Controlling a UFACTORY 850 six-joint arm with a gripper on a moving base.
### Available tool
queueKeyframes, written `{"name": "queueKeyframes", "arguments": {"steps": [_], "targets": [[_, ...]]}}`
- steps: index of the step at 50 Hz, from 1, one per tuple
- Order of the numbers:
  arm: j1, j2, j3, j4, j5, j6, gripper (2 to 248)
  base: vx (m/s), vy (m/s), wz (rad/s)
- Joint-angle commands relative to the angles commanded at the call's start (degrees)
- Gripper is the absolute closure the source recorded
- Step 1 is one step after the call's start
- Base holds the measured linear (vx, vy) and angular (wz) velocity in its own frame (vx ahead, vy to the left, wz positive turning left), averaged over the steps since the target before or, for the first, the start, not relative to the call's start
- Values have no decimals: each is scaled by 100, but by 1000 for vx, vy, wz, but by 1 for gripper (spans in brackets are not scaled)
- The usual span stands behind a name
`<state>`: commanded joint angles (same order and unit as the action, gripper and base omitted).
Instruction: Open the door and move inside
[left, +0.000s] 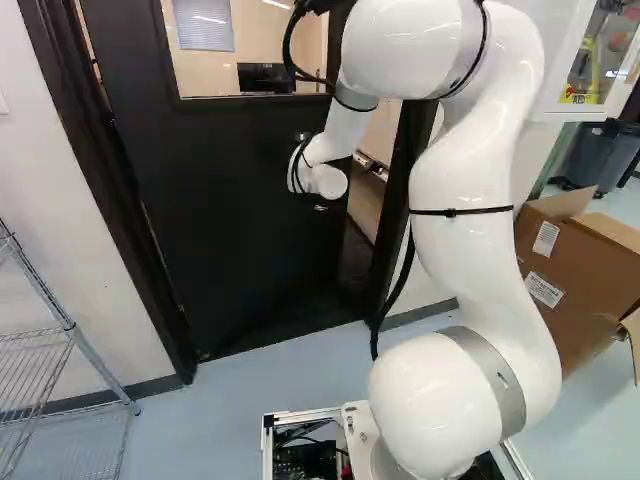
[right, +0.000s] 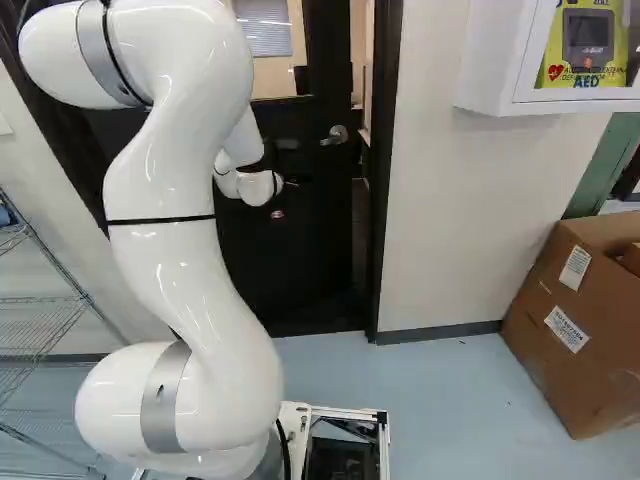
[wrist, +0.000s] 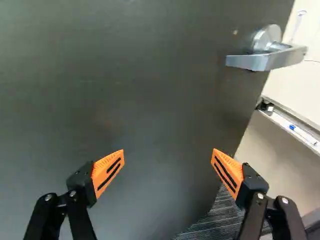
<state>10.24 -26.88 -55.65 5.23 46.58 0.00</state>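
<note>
Black door (left: 230, 210) w/ a window (right: 266, 88) up high & a silver lever handle (wrist: 267, 57) near its right edge. It's on the far side of the arm (left: 470, 220), ajar, w/ a gap on the right btwn it & the dark frame (left: 395, 190); a bit of the room beyond shows thru. Pincer (right: 285, 181) is near the door, open, orange pads (wrist: 108, 171) wide apart, nothing btwn them; can't tell if it's touching. Handle's ahead of it, off toward the door's free edge.

Hidden stuff: L base view, handle's behind the arm; R base view, arm covers much of the door's left part. Door top's cut off in both. Pincer's hard to make out vs. the dark door there.
</note>
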Motion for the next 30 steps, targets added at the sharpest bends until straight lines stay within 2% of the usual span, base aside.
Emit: {"name": "queueKeyframes", "arguments": {"steps": [11,30], "targets": [[126,-214,-276,-584,-127,0,3,0,0,0],[315,-684,-894,-695,-144,0,3,0,0,0]]}}
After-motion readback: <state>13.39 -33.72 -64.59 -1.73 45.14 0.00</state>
